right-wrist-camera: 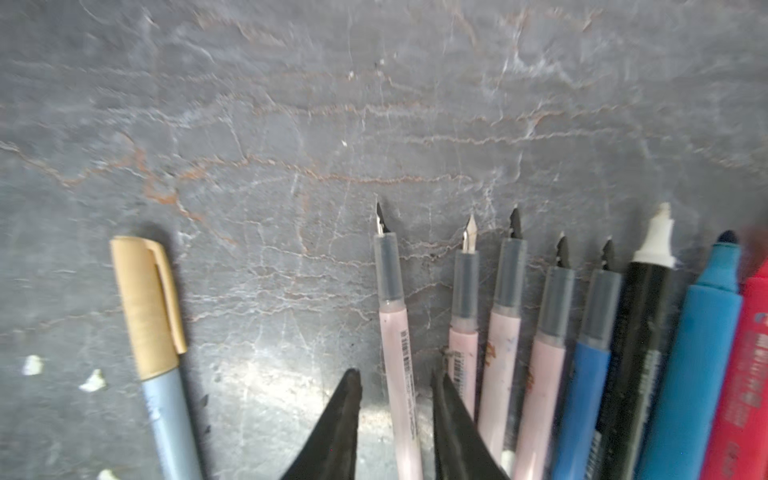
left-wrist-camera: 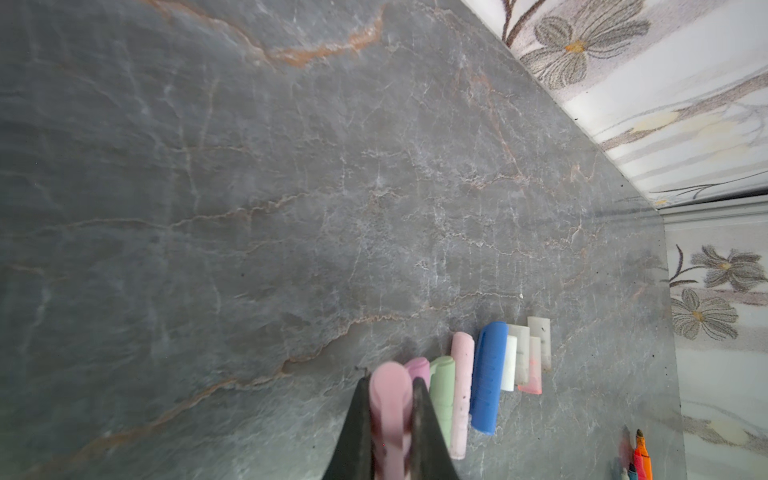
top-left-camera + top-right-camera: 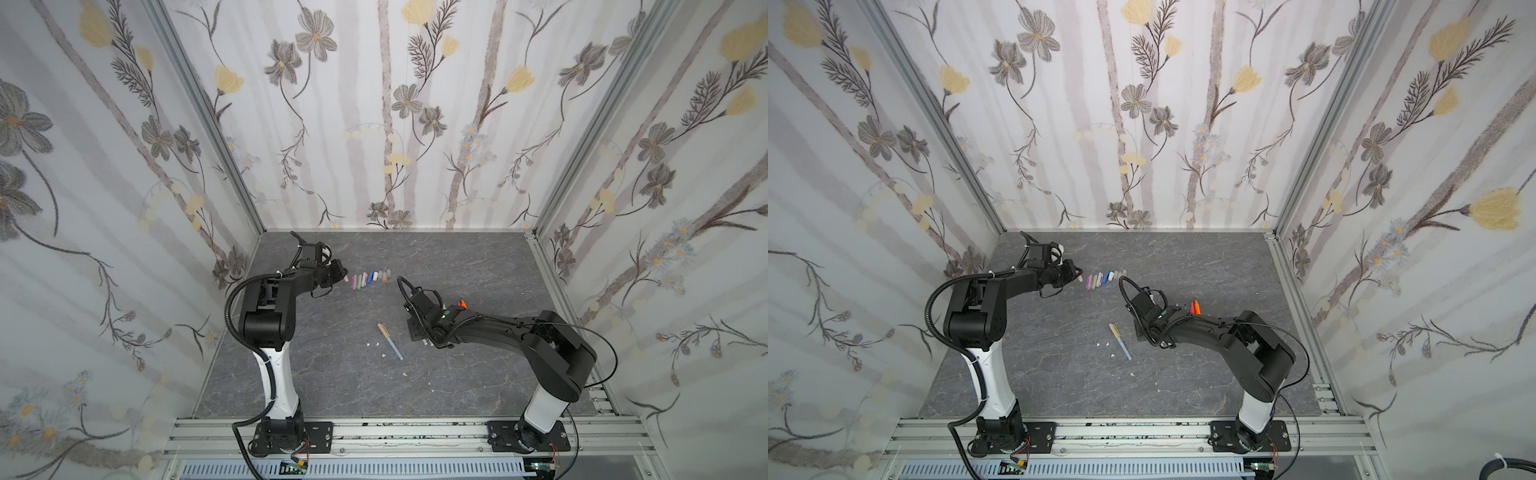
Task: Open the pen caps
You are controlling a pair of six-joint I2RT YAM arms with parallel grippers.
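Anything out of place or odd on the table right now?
Small white scraps lie scattered on the table beside the gold-capped pen, which lies alone and still capped, apart from the row of uncapped pens. The loose caps look tidy.

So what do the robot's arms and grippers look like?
The left arm and right arm match: black joints and upper links, a white lower link, black base plates. Ribbed black conduit loops alongside each. Fingers are dark wedges tapering to points.

Matt, veined stone-look tabletop point(image 2: 249, 208); smooth plastic pen caps point(image 2: 486, 378).
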